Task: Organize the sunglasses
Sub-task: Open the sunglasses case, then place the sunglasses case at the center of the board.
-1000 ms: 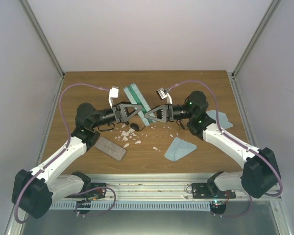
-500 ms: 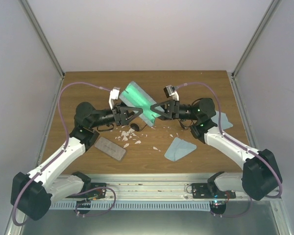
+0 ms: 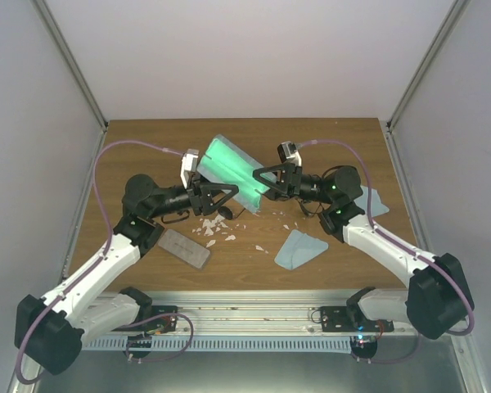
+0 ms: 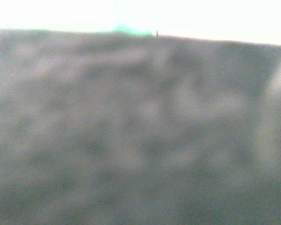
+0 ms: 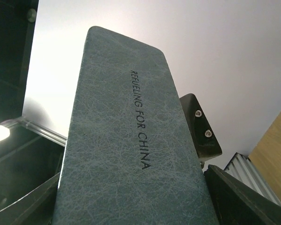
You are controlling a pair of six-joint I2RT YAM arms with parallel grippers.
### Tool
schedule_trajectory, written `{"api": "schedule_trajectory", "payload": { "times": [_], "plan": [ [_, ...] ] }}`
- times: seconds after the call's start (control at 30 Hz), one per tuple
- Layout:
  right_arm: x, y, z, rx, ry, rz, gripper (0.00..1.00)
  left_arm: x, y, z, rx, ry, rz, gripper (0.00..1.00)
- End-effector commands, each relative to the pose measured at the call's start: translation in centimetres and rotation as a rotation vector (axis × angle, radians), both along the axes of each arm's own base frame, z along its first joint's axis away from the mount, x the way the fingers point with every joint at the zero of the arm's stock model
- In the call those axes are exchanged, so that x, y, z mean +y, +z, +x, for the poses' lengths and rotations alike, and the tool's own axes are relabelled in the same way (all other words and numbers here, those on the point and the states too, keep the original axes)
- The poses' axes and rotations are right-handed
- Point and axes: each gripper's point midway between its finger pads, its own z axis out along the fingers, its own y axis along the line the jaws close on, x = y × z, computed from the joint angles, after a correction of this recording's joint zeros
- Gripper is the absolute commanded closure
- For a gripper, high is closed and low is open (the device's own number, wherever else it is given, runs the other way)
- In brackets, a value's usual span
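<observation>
A blue-grey case (image 3: 229, 160) is held tilted above the table's middle, between both grippers. My right gripper (image 3: 260, 176) is shut on its right end. In the right wrist view the case (image 5: 131, 154) fills the space between my fingers (image 5: 246, 199). My left gripper (image 3: 233, 191) grips its lower near edge. The left wrist view shows only the blurred case surface (image 4: 140, 131), with my fingers hidden. One pair of sunglasses (image 3: 227, 213), with a dark round lens, lies on the table under the left gripper. I cannot make out the paler pair.
A flat grey case (image 3: 184, 248) lies at the front left. One light blue cloth (image 3: 299, 247) lies front of centre and another (image 3: 370, 201) lies beside the right arm. Several small white scraps (image 3: 211, 227) are scattered near the sunglasses.
Both grippers have raised the blue-grey case off the table and pulled it open so its green inside shows. The right gripper has moved back and up, and the left wrist has turned.
</observation>
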Motion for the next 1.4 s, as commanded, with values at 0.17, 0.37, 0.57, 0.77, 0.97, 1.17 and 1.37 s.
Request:
{"api": "schedule_trajectory", "payload": {
  "times": [0.17, 0.37, 0.57, 0.77, 0.97, 1.17, 1.37],
  "plan": [
    [-1.6, 1.3, 0.7, 0.064, -0.056, 0.069, 0.56, 3.5, -2.2, 2.4, -0.114, 0.300, 0.052, 0.18],
    [-1.6, -0.2, 2.0, 0.067, -0.117, -0.010, 0.55, 4.3, -1.9, 1.9, -0.135, 0.338, 0.054, 0.08],
    [-4.3, -6.2, 5.9, -0.011, -0.380, -0.306, 0.55, 5.1, -4.2, 2.7, -0.038, 0.406, 0.159, 0.01],
    [-8.7, -14.2, 7.7, -0.048, -0.587, -0.650, 0.54, 4.4, -7.4, 1.9, 0.003, 0.339, 0.246, 0.01],
    [-10.2, -21.3, 5.9, -0.023, -0.549, -0.823, 0.55, 4.1, -9.7, 2.0, 0.075, 0.325, 0.276, 0.01],
    [-9.0, -25.6, 4.5, 0.022, -0.419, -0.837, 0.55, 3.6, -11.5, 2.6, 0.139, 0.315, 0.292, 0.01],
    [-7.0, -27.2, 4.8, 0.022, -0.350, -0.788, 0.55, 3.5, -12.0, 3.0, 0.165, 0.323, 0.296, 0.01]
  ]
}}
